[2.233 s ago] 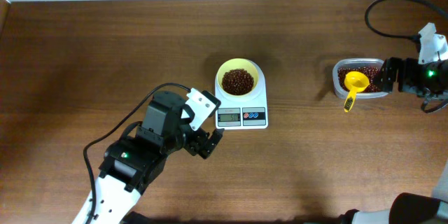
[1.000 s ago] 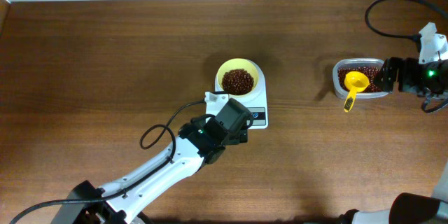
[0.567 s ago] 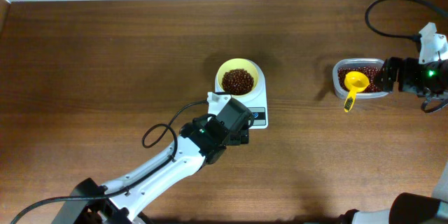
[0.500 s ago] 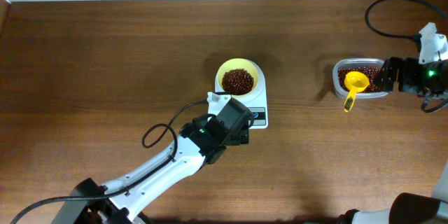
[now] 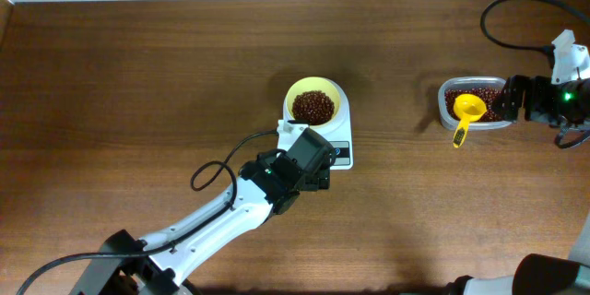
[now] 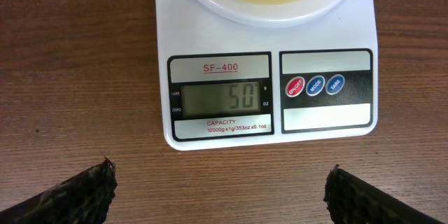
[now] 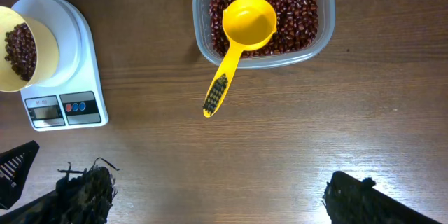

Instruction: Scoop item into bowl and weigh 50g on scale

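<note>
The pale yellow bowl (image 5: 313, 103) with a heap of red beans (image 5: 312, 107) stands on the white scale (image 5: 345, 129). In the left wrist view the scale's display (image 6: 219, 98) reads 50, and the bowl's edge (image 6: 273, 0) shows at the top. My left gripper (image 5: 313, 177) hovers over the scale's front edge, open and empty (image 6: 218, 171). My right gripper (image 5: 516, 100) is open and empty (image 7: 217, 175), beside the bean container at the right.
A clear plastic container (image 5: 444, 94) of red beans sits at the right, also in the right wrist view (image 7: 322, 35). A yellow scoop (image 5: 466, 115) lies with its cup on those beans (image 7: 241, 35) and its handle over the rim. Cables trail from both arms.
My left gripper moved right and down from beside the scale's front left corner to its front edge, then crept slightly forward. The right arm, scoop and bowl have not moved.
</note>
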`<control>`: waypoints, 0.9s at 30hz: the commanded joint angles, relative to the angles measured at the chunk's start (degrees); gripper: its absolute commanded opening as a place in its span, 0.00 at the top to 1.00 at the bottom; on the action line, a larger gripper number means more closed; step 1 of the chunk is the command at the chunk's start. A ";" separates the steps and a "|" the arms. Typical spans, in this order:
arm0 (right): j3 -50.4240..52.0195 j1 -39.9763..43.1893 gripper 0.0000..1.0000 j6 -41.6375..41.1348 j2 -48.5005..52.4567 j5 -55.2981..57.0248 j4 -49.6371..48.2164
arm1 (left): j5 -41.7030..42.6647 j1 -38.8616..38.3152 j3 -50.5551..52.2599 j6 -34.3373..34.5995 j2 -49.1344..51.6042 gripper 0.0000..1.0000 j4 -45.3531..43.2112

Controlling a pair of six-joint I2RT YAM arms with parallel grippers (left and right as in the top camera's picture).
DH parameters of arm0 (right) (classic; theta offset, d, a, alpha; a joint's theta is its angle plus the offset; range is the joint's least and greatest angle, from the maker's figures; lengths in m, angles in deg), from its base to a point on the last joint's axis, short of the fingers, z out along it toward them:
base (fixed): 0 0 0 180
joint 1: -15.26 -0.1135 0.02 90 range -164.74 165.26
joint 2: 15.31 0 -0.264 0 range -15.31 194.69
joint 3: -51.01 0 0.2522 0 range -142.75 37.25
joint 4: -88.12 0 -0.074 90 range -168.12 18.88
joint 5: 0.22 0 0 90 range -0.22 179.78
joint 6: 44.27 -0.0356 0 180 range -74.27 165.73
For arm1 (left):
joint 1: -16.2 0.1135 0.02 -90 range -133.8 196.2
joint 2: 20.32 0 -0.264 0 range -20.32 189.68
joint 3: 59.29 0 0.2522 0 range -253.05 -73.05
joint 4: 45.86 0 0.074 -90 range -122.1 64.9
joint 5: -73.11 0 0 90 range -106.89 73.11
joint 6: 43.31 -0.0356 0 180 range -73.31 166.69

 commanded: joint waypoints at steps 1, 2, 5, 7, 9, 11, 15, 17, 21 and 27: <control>-0.98 0.22 0.01 0.20 -0.35 0.55 0.00 | 0.63 -0.33 0.59 -1.73 0.42 0.01 -0.15; -0.98 0.22 0.01 0.20 -0.35 0.55 0.00 | 0.63 -0.33 0.59 -2.62 0.39 0.01 -0.31; -0.98 0.22 0.01 0.20 -0.35 0.55 0.00 | 0.72 -0.33 0.63 -5.68 0.11 0.01 -0.87; -0.98 0.22 0.01 0.20 -0.35 0.55 0.00 | 1.81 -0.28 2.78 -10.80 -2.51 0.01 -4.11; -0.98 0.22 0.01 0.20 -0.35 0.55 0.00 | 3.26 0.22 7.96 -13.70 -7.02 0.01 -8.92; -0.98 0.22 0.01 0.20 -0.35 0.55 0.00 | 6.34 2.49 14.12 -14.53 -12.46 0.01 -13.51; -0.98 0.22 0.01 0.20 -0.35 0.55 0.00 | 12.55 8.44 22.40 -23.52 -26.05 0.01 -17.05; -0.98 0.22 0.01 0.20 -0.35 0.55 0.00 | 16.24 11.78 24.74 -29.38 -34.25 0.01 -16.85; -0.98 0.22 0.01 0.20 -0.35 0.55 0.00 | 19.67 19.08 28.72 -35.04 -49.72 0.01 -16.85; -0.98 0.22 0.01 0.20 -0.35 0.55 0.00 | 26.21 34.34 36.15 -39.76 -68.46 0.01 -23.37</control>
